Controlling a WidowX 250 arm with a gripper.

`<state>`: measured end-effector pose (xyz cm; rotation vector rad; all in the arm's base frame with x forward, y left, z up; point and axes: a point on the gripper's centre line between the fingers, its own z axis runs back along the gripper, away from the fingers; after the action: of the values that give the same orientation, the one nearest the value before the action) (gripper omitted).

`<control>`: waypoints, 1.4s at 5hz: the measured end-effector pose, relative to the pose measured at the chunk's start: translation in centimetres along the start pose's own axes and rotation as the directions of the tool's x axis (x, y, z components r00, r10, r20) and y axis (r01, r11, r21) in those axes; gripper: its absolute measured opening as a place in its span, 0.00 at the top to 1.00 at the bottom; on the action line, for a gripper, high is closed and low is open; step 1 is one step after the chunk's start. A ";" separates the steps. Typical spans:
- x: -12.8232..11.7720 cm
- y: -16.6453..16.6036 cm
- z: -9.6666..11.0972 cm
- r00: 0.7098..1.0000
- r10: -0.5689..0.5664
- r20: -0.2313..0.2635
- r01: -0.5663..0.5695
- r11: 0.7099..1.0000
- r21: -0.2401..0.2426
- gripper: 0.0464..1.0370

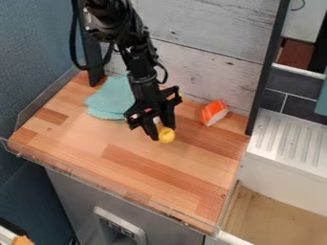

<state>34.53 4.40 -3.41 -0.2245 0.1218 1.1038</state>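
Observation:
The black gripper hangs low over the middle of the wooden counter, pointing down. A small yellow thing with a rounded end is right at its lower end, partly hidden by it; whether it is held cannot be told. To the right, near the back wall, lies an orange-and-white wedge, apart from the gripper. Behind and left of the gripper, a teal cloth lies folded on the counter, partly covered from view by the arm.
A clear raised guard runs along the front edge of the wooden counter. The whitewashed plank wall stands behind, with a dark upright post at its right. Further right is a white ribbed drainboard.

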 end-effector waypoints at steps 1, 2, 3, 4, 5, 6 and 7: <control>0.3 -0.8 0.3 1.000 -0.006 0.001 0.006 1.000 -0.010 0.59; 0.1 -1.4 -0.2 1.000 -0.019 -0.013 0.019 1.000 -0.005 0.59; 0.3 -1.4 -0.3 1.000 -0.023 0.001 0.023 1.000 -0.002 0.59; -0.5 0.6 -1.5 0.999 -0.033 -0.012 0.034 0.999 0.038 0.59; -1.0 2.2 -0.5 0.997 -0.047 0.057 0.045 0.998 0.044 0.59; -1.5 3.7 -1.1 0.996 -0.067 0.065 0.063 0.996 0.068 0.59; -1.4 3.9 -1.1 0.994 -0.068 0.087 0.060 0.995 0.086 0.52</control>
<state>30.47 4.60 -4.67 -0.1037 0.0798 1.0410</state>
